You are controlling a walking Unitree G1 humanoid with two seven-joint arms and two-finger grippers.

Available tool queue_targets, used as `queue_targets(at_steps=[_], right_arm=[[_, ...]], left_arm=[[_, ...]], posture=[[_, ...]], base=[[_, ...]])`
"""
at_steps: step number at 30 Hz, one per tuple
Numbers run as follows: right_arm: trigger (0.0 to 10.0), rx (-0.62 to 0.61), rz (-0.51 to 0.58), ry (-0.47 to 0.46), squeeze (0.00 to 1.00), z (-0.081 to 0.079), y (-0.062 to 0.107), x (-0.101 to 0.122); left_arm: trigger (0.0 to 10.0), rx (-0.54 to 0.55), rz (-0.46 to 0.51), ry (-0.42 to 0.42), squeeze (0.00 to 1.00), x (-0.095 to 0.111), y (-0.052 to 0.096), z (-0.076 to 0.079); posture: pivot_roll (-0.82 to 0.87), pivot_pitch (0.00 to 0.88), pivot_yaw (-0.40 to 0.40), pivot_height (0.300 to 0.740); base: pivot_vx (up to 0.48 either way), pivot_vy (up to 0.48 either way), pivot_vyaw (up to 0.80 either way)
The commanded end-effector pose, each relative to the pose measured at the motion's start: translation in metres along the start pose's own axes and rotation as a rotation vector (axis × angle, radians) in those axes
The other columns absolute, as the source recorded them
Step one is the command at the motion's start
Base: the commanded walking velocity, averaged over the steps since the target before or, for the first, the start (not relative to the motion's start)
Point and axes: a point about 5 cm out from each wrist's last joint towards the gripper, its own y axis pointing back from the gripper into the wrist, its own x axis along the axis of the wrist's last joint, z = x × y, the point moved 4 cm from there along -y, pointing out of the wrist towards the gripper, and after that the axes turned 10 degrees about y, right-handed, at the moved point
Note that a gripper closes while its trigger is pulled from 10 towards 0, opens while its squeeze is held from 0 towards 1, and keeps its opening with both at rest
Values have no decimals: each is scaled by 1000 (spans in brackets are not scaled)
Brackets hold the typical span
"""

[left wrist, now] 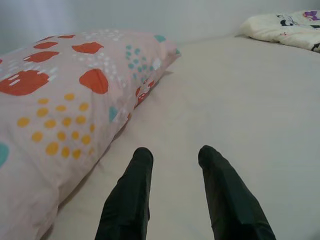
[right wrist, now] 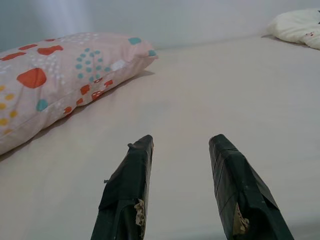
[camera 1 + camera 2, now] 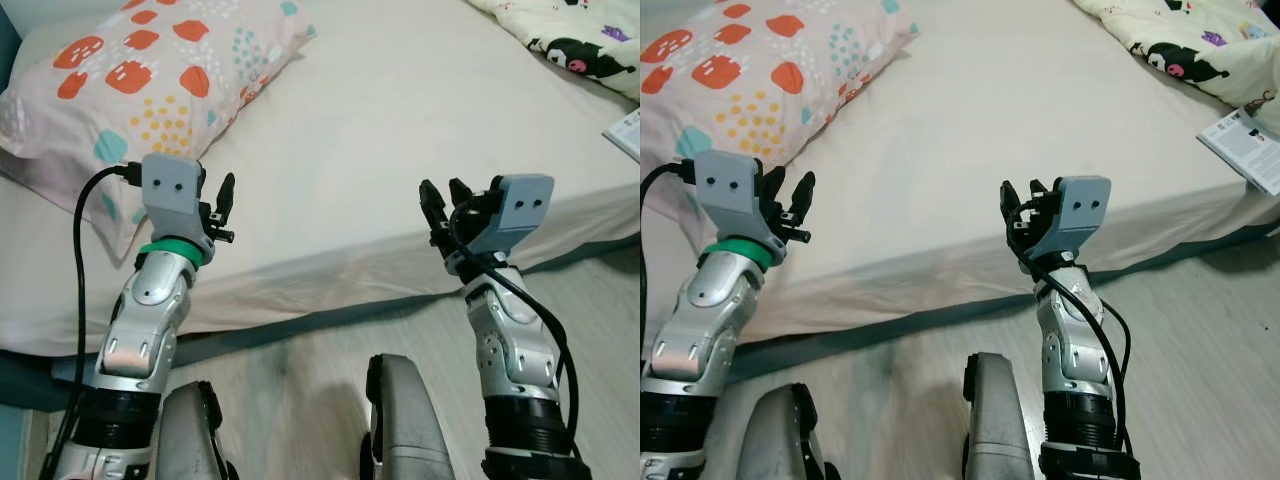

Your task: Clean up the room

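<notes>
Head views: bed [image 3: 400, 130], beige sheet; patterned pillow [image 3: 150, 70] at 10 o'clock; cartoon-print blanket [image 3: 570, 40] at 2 o'clock; booklet [image 3: 1248, 145] at 3 o'clock on the bed edge, print unreadable. Left tool [image 3: 222, 205] and right tool [image 3: 445, 205] raised at the bed's near edge, holding nothing.

Left wrist view: fingers [image 1: 131, 195] apart, pillow adjacent.

Right wrist view: fingers [image 2: 127, 195] apart over bare sheet.
</notes>
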Motion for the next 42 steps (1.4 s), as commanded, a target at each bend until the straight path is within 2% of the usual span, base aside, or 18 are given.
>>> queue_targets(at_steps=[1, 19, 29, 34, 42], right_arm=[[10000, -9, -14, 14, 0, 2, 2, -5], [10000, -19, -5, 23, 0, 7, -2, -6], [10000, -24, -4, 27, 0, 10, -3, -7], [10000, -31, -1, 28, 0, 11, -3, -7], [10000, -75, -15, 27, 0, 14, -4, -11]], left_arm=[[10000, 6, -8, -9, 0, 0, 0, -1], [10000, -61, 9, 19, 0, 12, -10, 23], [10000, -87, 7, 17, 0, 12, -10, 29], [10000, -119, -1, 12, 0, 11, -10, 36], [10000, -132, -11, 24, 0, 8, -11, 38]], posture=[[-91, 56, 20, 594], [-92, 30, 21, 668], [-96, 21, 21, 693], [-96, 21, 21, 722], [-100, 16, 30, 727]], base=[[0, 0, 0], [0, 0, 0], [0, 0, 0], [0, 0, 0], [0, 0, 0]])
